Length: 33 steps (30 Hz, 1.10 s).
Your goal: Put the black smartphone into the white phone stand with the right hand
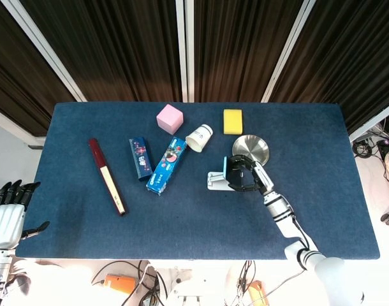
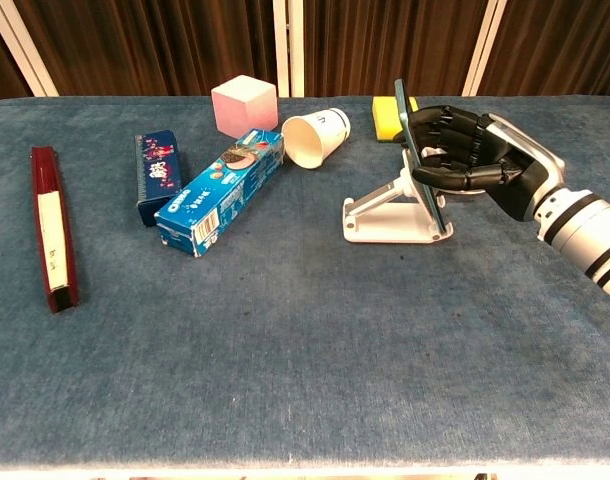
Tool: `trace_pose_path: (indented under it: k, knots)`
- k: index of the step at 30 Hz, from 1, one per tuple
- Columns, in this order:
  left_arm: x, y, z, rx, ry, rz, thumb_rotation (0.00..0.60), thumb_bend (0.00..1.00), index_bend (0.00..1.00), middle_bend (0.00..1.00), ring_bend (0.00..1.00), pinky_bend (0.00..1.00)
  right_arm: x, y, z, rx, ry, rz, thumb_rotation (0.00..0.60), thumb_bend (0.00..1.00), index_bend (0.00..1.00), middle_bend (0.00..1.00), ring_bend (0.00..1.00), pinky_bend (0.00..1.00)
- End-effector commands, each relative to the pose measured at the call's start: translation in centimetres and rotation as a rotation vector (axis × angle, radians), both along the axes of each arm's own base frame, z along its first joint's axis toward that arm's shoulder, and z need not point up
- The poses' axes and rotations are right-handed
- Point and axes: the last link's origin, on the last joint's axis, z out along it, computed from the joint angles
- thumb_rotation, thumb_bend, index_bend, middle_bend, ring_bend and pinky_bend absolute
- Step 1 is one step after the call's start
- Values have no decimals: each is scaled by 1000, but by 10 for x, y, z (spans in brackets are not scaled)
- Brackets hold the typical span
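My right hand (image 2: 475, 160) (image 1: 249, 176) grips the black smartphone (image 2: 413, 145), which stands nearly upright on its edge with a teal rim (image 1: 225, 168) showing. The phone's lower end sits at the white phone stand (image 2: 390, 215) (image 1: 215, 181), leaning against the stand's sloped back. The fingers wrap the phone from the right side and hide most of its back. My left hand (image 1: 8, 213) hangs off the table's left edge, fingers apart, holding nothing.
A blue cookie box (image 2: 221, 190), a dark blue box (image 2: 155, 173), a red case (image 2: 51, 225), a pink cube (image 2: 244, 104), a tipped paper cup (image 2: 316, 137), a yellow sponge (image 2: 386, 116) and a metal disc (image 1: 252, 149) lie around the stand.
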Motion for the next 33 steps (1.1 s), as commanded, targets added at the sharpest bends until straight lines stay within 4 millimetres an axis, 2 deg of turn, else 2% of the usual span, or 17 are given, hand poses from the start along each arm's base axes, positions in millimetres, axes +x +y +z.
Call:
trace_pose_path:
  k: [1,5,11,16,22,23,25,27,29,33]
  knots:
    - [0,0,0,0,-1,1,600,64,130,157,49,0,-1,1,-1,5,9,4,558,240,349,334,212,274]
    - [-1,0,-1,0,-3,0,600,65,130,158,49,0,-1,2,-1,14,18,8,529,240,269,281,162,228]
    - [-1,0,-1,1,-4,-3,600,65,130,158,49,0,-5,2,4,4,61,30,496,240,121,172,55,107]
    - [-1,0,0,3,-3,-9,600,65,130,157,49,0,-10,4,18,-57,122,70,483,239,71,129,11,62]
    - [-1,1,3,8,0,-13,600,64,130,158,49,0,-30,7,64,-265,309,114,463,209,64,127,6,50]
    - [-2,1,3,9,0,-13,600,64,130,158,49,0,-37,9,77,-297,374,115,478,208,61,127,7,48]
    - [-2,1,4,11,-2,-14,600,65,130,157,49,0,-48,15,98,-360,494,110,545,206,34,127,7,47]
    - [-3,1,4,11,-6,-15,600,64,130,158,49,0,-59,28,126,-439,638,90,589,204,10,127,7,47]
    - [-4,1,3,11,-10,-14,600,64,130,157,48,0,-66,47,153,-496,773,49,600,204,2,126,7,47]
    - [-6,2,1,11,-19,-14,600,64,130,157,49,0,-73,89,198,-487,945,-69,600,204,0,125,4,48]
